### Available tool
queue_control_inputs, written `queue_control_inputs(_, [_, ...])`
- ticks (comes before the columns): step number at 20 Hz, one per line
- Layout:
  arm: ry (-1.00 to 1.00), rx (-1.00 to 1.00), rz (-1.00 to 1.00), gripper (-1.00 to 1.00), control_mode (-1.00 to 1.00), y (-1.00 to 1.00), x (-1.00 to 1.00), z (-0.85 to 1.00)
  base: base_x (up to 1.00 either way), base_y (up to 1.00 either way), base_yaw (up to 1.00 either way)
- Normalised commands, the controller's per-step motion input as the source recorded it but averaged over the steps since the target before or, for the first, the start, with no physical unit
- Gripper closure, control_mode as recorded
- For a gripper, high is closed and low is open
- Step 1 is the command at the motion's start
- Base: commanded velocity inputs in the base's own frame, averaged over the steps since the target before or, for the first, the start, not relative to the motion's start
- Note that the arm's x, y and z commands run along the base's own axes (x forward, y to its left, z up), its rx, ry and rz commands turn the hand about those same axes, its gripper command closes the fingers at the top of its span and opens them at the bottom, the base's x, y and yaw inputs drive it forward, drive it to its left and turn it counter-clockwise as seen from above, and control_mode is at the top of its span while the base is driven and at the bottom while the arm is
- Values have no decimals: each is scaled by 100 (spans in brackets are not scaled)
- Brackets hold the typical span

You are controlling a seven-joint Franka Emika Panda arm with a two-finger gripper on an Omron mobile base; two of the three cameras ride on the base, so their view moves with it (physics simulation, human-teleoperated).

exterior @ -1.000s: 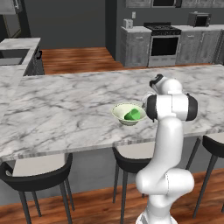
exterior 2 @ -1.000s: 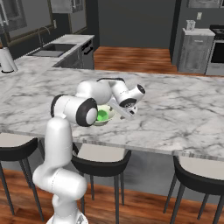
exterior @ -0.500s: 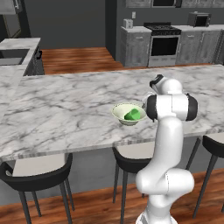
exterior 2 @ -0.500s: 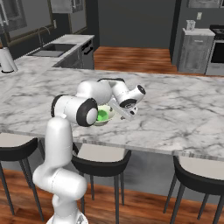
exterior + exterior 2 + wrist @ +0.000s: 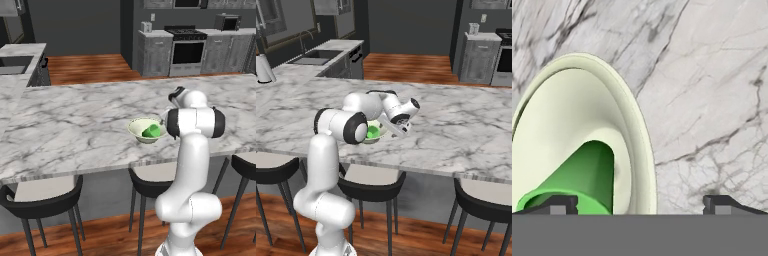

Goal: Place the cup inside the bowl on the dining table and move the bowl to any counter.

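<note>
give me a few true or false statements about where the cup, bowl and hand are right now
1. The green cup lies on its side inside the bowl. True.
2. The bowl sits on a counter by the sink. False: it rests on the dining table, near the edge with the stools.
3. The hand is clamped on the cup. False: its fingertips stand wide apart, one on each side of the bowl's rim, holding nothing.
4. A stove stands at the far wall. True, the stove stands between grey cabinets.
5. The bowl is tipped upside down. False: it is upright and open upward.
</note>
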Motion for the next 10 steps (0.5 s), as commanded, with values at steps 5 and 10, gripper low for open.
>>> queue_control_inputs(5, [0, 0, 0, -100, -100, 10, 0, -13, 0, 0, 0])
queue_control_inputs(10, [0, 0, 0, -100, -100, 3, 0, -11, 0, 0, 0])
